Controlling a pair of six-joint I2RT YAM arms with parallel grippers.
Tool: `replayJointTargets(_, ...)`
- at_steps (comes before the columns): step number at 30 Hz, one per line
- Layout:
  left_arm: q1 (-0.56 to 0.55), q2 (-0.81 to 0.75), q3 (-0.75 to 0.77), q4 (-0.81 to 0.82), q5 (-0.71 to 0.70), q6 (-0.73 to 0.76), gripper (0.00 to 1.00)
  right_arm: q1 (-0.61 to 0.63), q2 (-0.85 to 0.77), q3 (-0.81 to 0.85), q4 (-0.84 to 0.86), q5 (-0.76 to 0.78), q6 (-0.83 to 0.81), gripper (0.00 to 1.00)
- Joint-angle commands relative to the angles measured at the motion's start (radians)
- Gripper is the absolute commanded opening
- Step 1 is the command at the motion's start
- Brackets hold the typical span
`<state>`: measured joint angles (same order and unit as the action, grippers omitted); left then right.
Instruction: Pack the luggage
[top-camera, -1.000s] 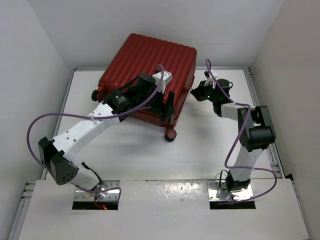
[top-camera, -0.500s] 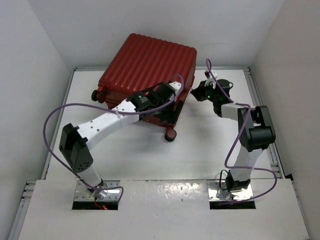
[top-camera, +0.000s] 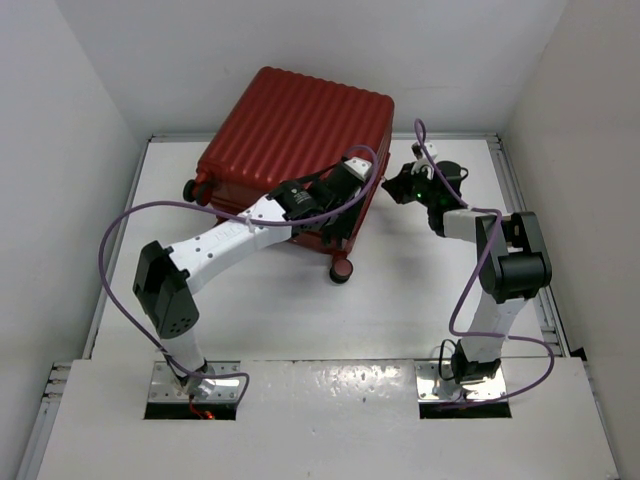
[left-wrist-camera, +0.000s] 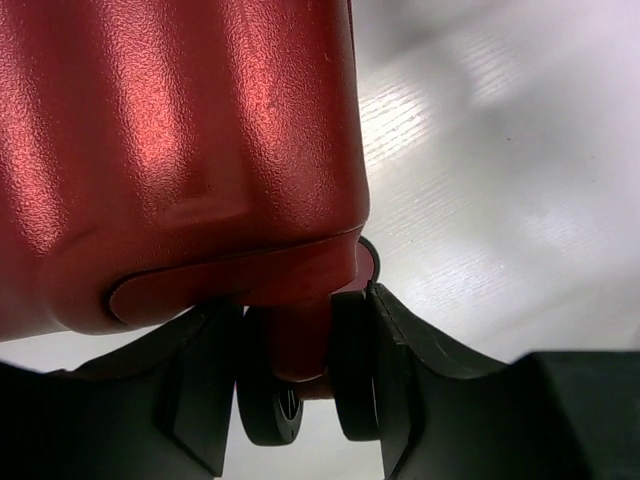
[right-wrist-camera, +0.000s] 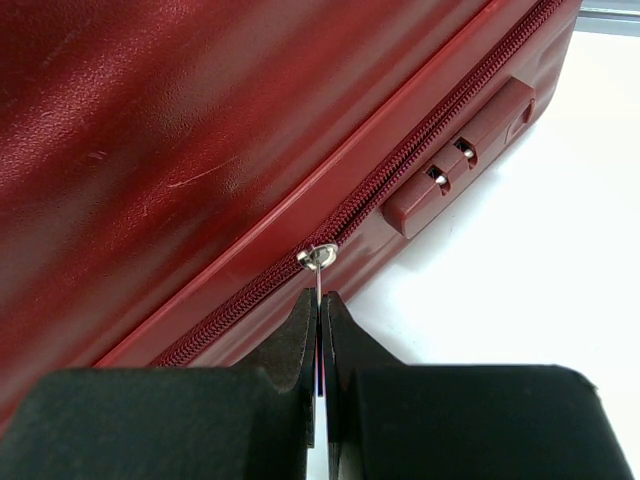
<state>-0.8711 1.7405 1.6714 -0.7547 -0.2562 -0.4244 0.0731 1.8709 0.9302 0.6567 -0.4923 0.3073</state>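
The white table (top-camera: 400, 300) lies under both my hands. On it rests the luggage (top-camera: 300, 130), dark red and ribbed, lying flat with its lid closed. It is just ahead of my left gripper (left-wrist-camera: 305, 400) and to the left side of my right gripper (right-wrist-camera: 320, 300).

My left gripper is at a near corner of the case. There its two fingers stand on both sides of a twin wheel (left-wrist-camera: 350, 370), and each pad lies against the outer face of it, so I grasp this wheel.

Beyond my right gripper, further along the side of the case, sits the combination lock (right-wrist-camera: 460, 165). Directly at my right fingertips runs the zipper (right-wrist-camera: 400, 165). These fingers are pressed together on the thin metal zipper pull (right-wrist-camera: 318, 280).
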Motion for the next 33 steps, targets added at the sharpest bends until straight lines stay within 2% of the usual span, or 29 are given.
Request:
replayJointTargets(1,0.003,0.014,-0.018,0.018,-0.032,0.007,0.33,-0.042,-0.047,-0.021,0.000,-0.012,0.000,0.00)
replayJointTargets(5,0.024,0.024,-0.079,0.009,0.005,0.019,0.30,-0.047,-0.044,-0.019,0.006,-0.012,0.001,0.00)
replayJointTargets(6,0.035,0.024,-0.111,0.009,0.015,0.045,0.14,-0.045,-0.042,-0.022,0.011,-0.014,0.003,0.00)
replayJointTargets(8,0.050,0.014,-0.148,0.020,0.115,0.113,0.02,-0.047,-0.047,-0.024,0.014,-0.014,-0.002,0.00)
replayJointTargets(9,0.050,-0.001,-0.183,0.020,0.124,0.151,0.00,-0.053,-0.053,-0.027,0.014,-0.015,-0.002,0.00)
replayJointTargets(17,0.110,-0.174,-0.369,0.020,0.112,0.308,0.00,-0.068,-0.111,-0.068,-0.015,-0.068,-0.020,0.00)
replayJointTargets(21,0.190,-0.248,-0.449,-0.008,0.089,0.403,0.00,-0.067,-0.173,-0.116,-0.051,-0.146,-0.022,0.00)
replayJointTargets(26,0.299,-0.361,-0.578,0.006,0.058,0.600,0.00,-0.053,-0.257,-0.188,-0.109,-0.204,-0.034,0.00)
replayJointTargets(30,0.359,-0.465,-0.660,0.061,0.087,0.765,0.00,-0.035,-0.292,-0.229,-0.132,-0.145,-0.066,0.00)
replayJointTargets(33,0.382,-0.486,-0.710,0.100,0.112,0.842,0.00,-0.039,-0.283,-0.223,-0.138,-0.068,-0.103,0.00)
